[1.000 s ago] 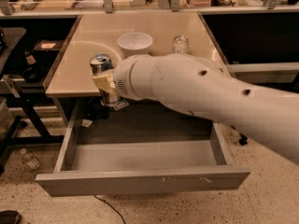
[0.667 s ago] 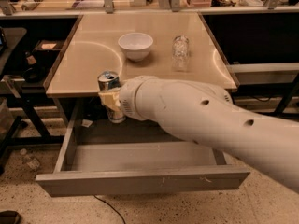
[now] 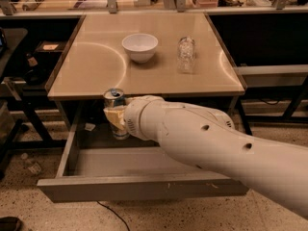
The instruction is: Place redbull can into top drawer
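Redbull can [image 3: 114, 100] stands upright at left of centre in the frame, its silver top with the pull tab level with the front edge of the table [image 3: 159, 81]. The gripper [image 3: 116, 119] is pinching the can around its middle, a pale beige finger [image 3: 112, 116] pressed across the can's side. The lower end of the can shows just below the finger. It hangs over the rear left part of the drawer [image 3: 144, 188]; whether its base touches the drawer floor cannot be told.

The drawer is pulled well out towards the bottom of the frame. Its grey front runs nearly the width of the table, and its floor is visible in the left and middle parts. The white arm [image 3: 216, 143] enters from the lower right corner and crosses the right half of the drawer, ending in a rounded wrist right beside the can.

On the table, in the upper middle of the frame, a white bowl [image 3: 140, 47] sits left of a clear glass [image 3: 186, 55]. The two are apart, and both are well back from the front edge. A dark cable [image 3: 111, 214] lies on the speckled floor below the drawer front.
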`<act>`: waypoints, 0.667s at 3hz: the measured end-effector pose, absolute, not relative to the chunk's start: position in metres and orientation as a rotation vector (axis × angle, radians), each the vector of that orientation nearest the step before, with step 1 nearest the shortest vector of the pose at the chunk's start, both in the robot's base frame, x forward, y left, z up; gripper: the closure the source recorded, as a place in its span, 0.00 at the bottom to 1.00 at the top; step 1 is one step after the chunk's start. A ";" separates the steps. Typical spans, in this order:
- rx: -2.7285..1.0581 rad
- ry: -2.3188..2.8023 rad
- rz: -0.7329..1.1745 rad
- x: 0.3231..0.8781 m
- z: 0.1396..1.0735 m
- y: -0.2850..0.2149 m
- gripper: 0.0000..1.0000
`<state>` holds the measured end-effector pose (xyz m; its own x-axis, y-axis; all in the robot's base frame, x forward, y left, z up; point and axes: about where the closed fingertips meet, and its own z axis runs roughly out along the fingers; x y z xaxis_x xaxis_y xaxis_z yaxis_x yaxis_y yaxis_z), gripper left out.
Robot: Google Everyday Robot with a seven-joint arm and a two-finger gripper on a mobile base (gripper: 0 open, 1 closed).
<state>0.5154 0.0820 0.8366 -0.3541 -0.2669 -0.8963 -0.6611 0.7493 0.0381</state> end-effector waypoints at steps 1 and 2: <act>-0.663 1.946 0.486 0.514 0.823 0.076 1.00; -0.560 1.949 0.461 0.513 0.799 0.056 1.00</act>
